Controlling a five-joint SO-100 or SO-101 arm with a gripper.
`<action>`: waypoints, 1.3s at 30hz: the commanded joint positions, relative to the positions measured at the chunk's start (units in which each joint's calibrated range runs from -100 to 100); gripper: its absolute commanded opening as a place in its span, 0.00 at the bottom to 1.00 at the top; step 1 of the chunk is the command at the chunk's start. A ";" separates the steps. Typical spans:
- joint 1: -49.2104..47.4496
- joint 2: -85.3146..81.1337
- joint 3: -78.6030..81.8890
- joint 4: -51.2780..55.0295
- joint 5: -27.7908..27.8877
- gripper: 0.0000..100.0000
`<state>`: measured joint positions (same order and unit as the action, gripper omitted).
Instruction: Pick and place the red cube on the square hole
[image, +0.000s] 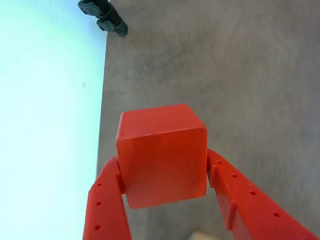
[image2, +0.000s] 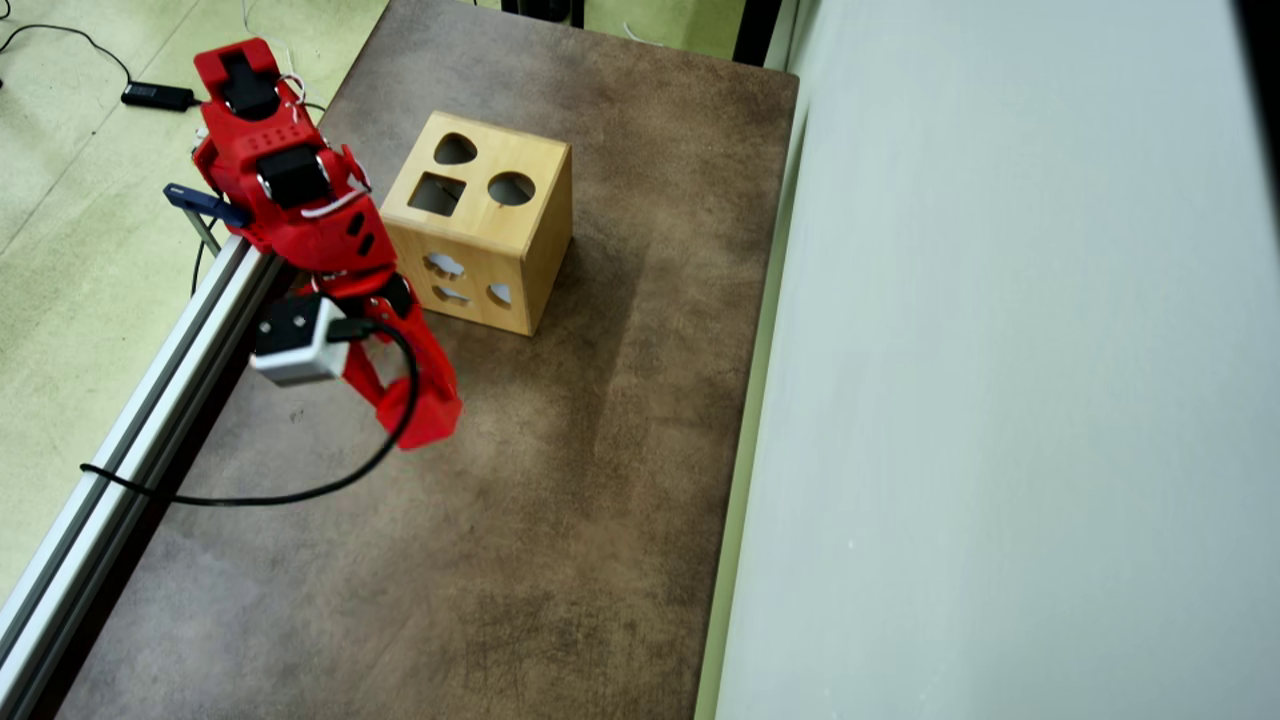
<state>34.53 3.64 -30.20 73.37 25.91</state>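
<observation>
Red end effector (image: 165, 185) clamped on one red cube (image: 162, 155); one wooden box (image2: 478, 222), one square hole (image2: 437, 194).

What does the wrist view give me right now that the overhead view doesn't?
Only the wrist view shows the red cube up close, clamped between the two fingers, plus a black object at the table edge.

Only the overhead view shows the wooden box, its square hole beside a round hole, and the arm's place left of the box, not yet above it. The cube shows there too, at the fingertips.

Both show the end effector and the brown table.
</observation>
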 joint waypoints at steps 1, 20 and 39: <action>-0.80 -8.10 -0.92 14.49 -4.05 0.01; -22.42 -17.44 -0.74 24.62 -17.19 0.01; -33.57 -36.47 35.57 24.70 -21.25 0.01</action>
<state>1.26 -28.31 0.41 97.34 4.91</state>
